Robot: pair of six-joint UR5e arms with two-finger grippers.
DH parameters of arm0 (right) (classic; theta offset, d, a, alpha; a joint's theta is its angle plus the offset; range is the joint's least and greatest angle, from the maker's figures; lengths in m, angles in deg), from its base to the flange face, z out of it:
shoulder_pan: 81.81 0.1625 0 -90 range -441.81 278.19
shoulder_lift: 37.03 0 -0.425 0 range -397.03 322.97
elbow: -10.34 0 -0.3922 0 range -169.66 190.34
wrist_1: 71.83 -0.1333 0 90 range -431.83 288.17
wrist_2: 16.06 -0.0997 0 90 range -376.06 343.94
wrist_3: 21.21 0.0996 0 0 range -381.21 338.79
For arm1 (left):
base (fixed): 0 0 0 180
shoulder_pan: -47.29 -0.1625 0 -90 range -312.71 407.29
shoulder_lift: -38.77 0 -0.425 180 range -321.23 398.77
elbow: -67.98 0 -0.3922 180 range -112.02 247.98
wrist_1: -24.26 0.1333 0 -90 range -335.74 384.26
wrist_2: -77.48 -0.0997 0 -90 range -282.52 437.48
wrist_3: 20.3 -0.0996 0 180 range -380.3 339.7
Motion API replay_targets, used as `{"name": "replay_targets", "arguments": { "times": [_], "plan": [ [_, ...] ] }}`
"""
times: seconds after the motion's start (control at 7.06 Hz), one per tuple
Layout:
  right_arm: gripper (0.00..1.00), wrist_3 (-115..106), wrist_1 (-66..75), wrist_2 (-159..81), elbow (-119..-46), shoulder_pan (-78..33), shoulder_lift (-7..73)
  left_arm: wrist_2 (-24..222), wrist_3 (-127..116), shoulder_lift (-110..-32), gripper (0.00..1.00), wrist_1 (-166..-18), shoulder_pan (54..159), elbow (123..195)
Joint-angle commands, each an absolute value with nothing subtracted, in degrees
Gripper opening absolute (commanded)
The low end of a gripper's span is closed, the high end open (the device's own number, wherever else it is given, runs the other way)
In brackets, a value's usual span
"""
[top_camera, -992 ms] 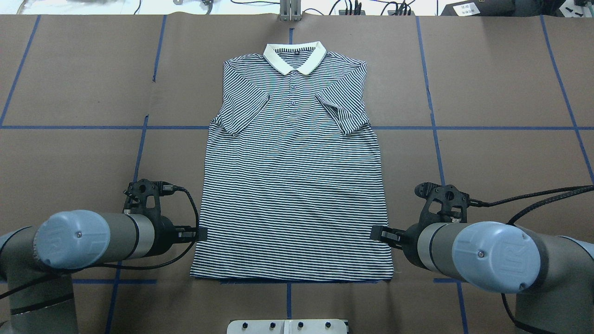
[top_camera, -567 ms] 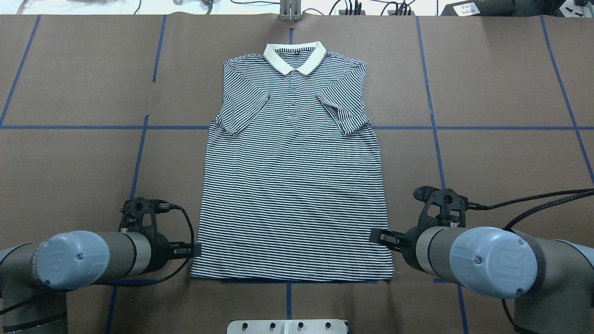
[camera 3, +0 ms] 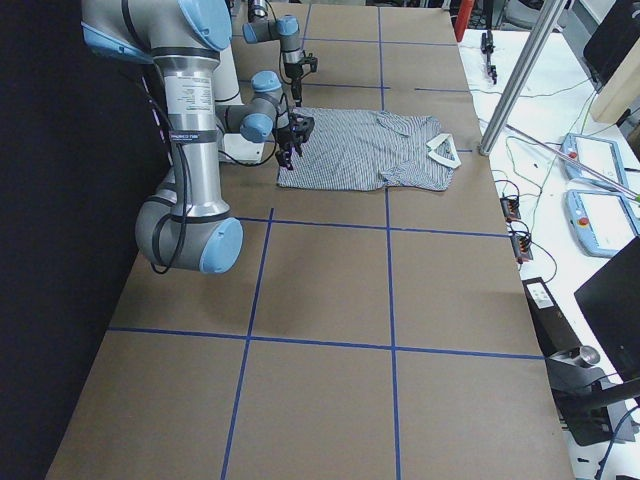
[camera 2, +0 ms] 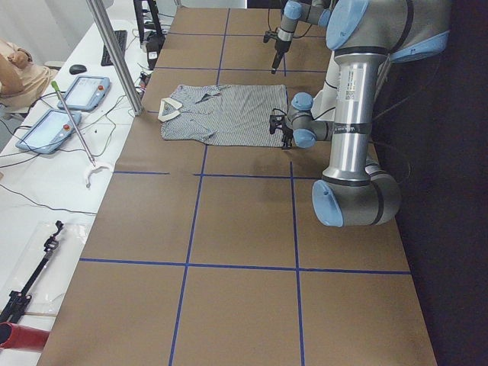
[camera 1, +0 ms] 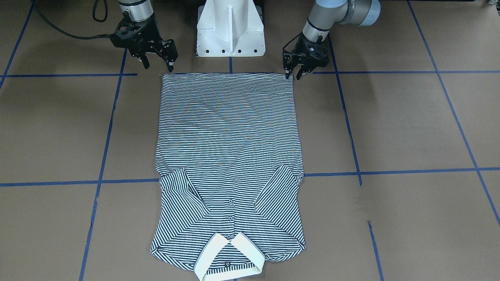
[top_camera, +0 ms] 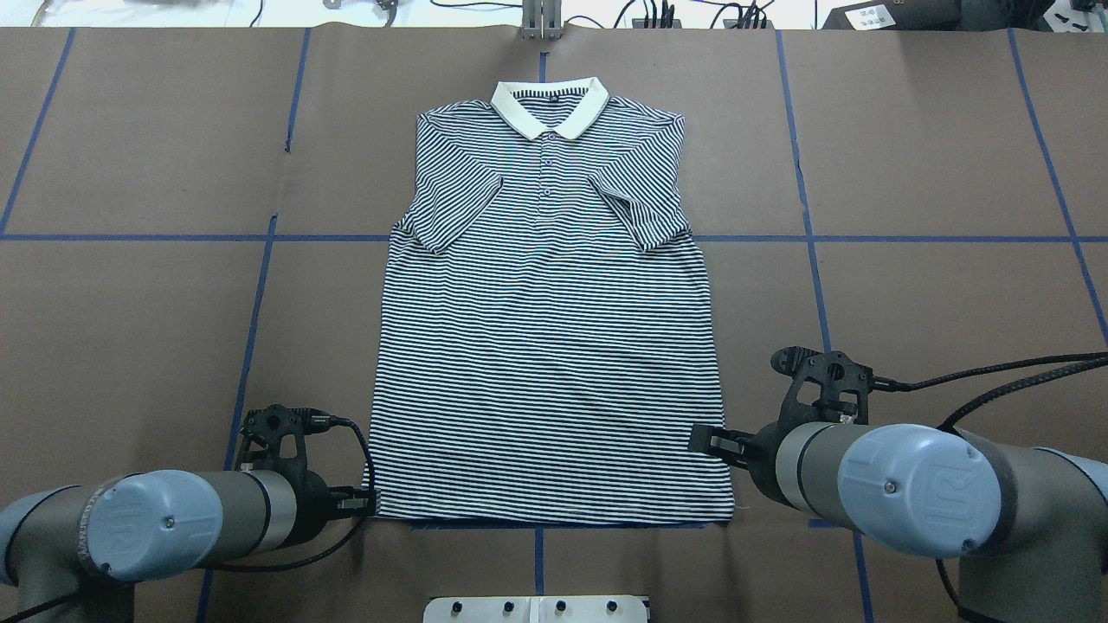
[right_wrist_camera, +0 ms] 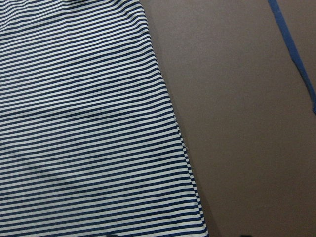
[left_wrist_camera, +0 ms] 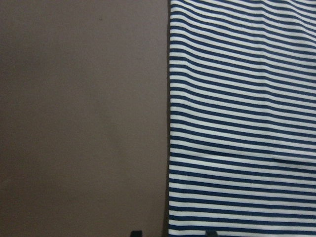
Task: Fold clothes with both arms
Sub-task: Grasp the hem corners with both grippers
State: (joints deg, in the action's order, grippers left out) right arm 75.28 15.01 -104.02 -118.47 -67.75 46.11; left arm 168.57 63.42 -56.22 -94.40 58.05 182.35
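Seen from overhead, the left gripper (camera 1: 293,76) hangs low at the polo shirt's (top_camera: 545,346) 7 o'clock hem corner and the right gripper (camera 1: 159,68) at its 5 o'clock edge. Both have their fingers parted and hold nothing. The shirt lies flat on the table (top_camera: 130,303), front up, sleeves folded inward, collar (top_camera: 549,104) at 12 o'clock.

Polo shirt (top_camera: 545,346): soft knit cloth, matt, with shallow ripples; the fine knit shows in the wrist views. Collar (top_camera: 550,108): plain cream cloth, matt, stiffer-looking.
Tabletop (top_camera: 935,156): brown paper-like covering, matt, faintly grainy. Blue tape (top_camera: 814,260) grid: smooth, slight sheen.
Left arm (top_camera: 147,523), right arm (top_camera: 917,489): silver-grey metal tubes, satin finish; light-blue joint caps, smooth, plastic-looking, soft gloss.
Left claw (camera 1: 292,76), right claw (camera 1: 159,67): black, matt, plastic-looking.
Cable (top_camera: 995,368): black, braided sleeve.
Pedestal (camera 1: 230,27): white, smooth, semi-gloss.
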Motion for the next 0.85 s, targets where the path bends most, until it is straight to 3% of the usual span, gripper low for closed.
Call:
{"name": "replay_targets", "arguments": {
  "times": [0.0,0.71],
  "plan": [
    [0.87,75.3,15.1,-103.8,-118.4,-67.7,46.2,168.5,63.5,-56.2,0.44,-94.4,57.8,182.4],
    [0.87,75.4,15.1,-103.6,-118.4,-68.0,46.1,168.5,63.5,-56.2,0.34,-94.4,57.6,182.2]
  ]
}}
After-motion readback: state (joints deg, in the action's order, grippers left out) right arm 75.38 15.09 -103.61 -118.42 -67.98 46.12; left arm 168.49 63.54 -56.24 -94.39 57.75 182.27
